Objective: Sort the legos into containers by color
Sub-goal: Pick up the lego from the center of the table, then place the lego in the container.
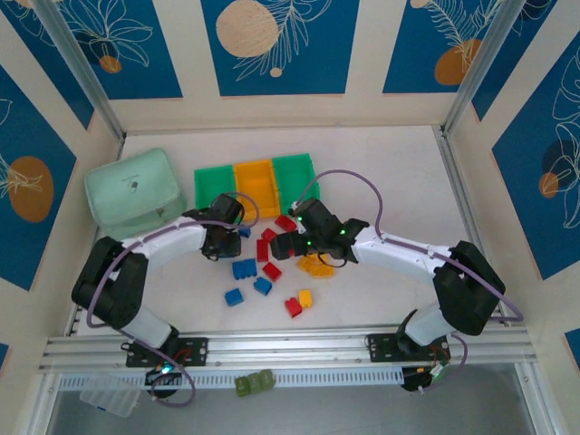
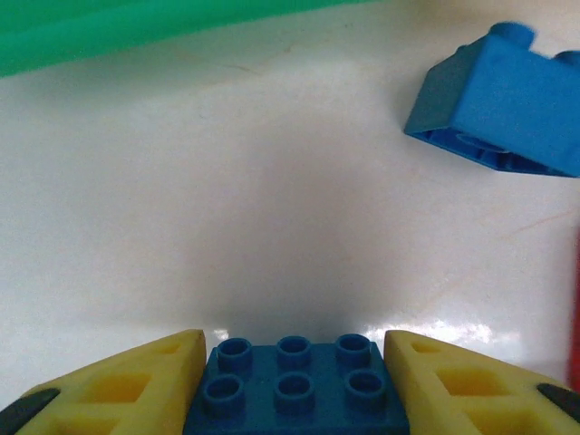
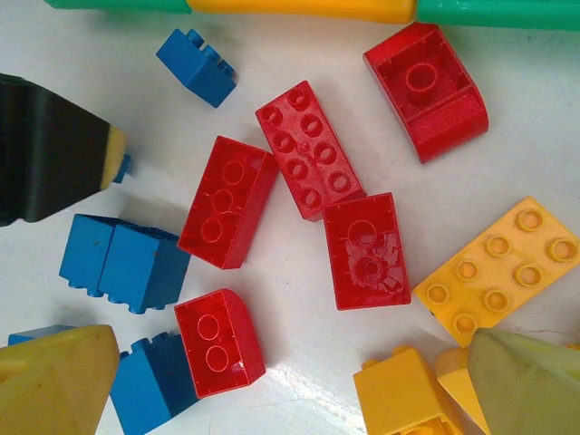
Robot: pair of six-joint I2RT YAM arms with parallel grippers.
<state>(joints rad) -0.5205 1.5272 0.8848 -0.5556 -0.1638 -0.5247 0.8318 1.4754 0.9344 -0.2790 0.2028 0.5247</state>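
My left gripper [image 2: 294, 362] is shut on a flat blue six-stud brick [image 2: 294, 385], low over the table just in front of the left green bin [image 1: 214, 186]. Another blue brick [image 2: 503, 104] lies tipped ahead to its right. The yellow bin [image 1: 256, 181] and the right green bin [image 1: 294, 177] complete the row. My right gripper [image 3: 290, 362] hangs open above the pile, with a rounded red brick [image 3: 217, 340] and a yellow brick [image 3: 399, 394] on the table between its fingers. Several red bricks [image 3: 308, 149] and a yellow plate [image 3: 498, 267] lie beyond.
The mint-green pouch [image 1: 131, 190] sits left of the bins. Loose blue [image 1: 244, 268], red [image 1: 293, 306] and yellow [image 1: 305, 297] bricks lie nearer the front rail. An olive-green block [image 1: 255, 382] rests beyond the rail. The left gripper's black body [image 3: 45, 154] is close to the right gripper.
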